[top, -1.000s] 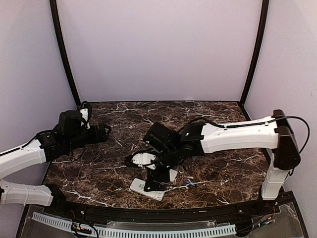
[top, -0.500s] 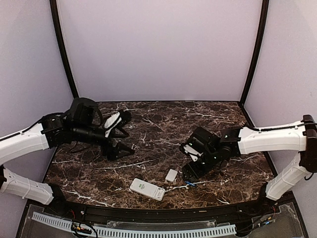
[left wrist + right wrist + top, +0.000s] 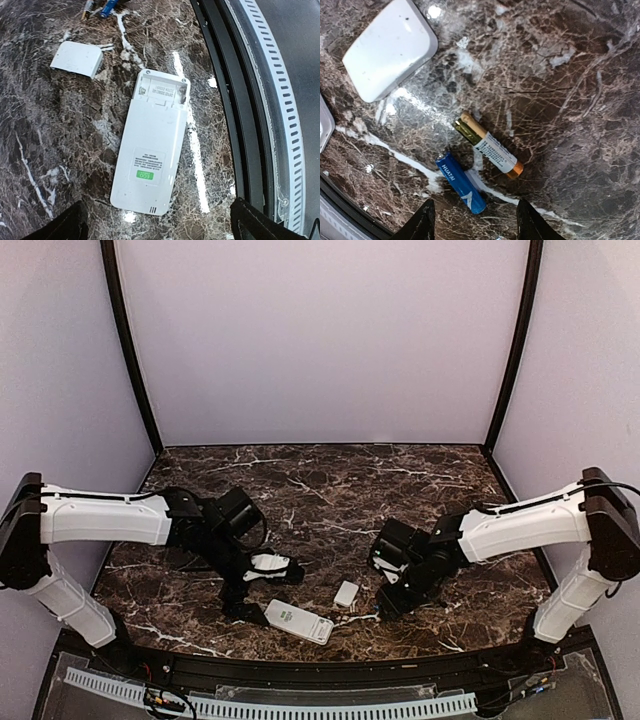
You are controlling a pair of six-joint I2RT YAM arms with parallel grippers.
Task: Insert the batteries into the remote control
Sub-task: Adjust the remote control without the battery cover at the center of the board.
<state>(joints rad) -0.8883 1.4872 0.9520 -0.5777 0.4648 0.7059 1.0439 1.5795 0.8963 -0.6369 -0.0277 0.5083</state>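
The white remote control [image 3: 152, 145] lies back up on the marble, its battery bay at the far end uncovered and empty; it also shows in the top view [image 3: 298, 621]. My left gripper [image 3: 157, 232] is open just short of the remote's near end, touching nothing; it appears in the top view [image 3: 243, 592]. My right gripper [image 3: 476, 227] is half open and closing above two batteries: a blue one [image 3: 461, 183] and a gold-and-white one [image 3: 487, 145], lying side by side. In the top view my right gripper [image 3: 392, 595] hides them.
The small white cover plate [image 3: 346, 593] lies between the remote and the batteries; it also shows in the left wrist view [image 3: 77, 58] and the right wrist view [image 3: 390, 47]. The table's black front rail [image 3: 235, 100] runs close beside the remote.
My left arm swung from the back left down to the remote's left end. My right arm left the remote, moved right, and now sits over the batteries.
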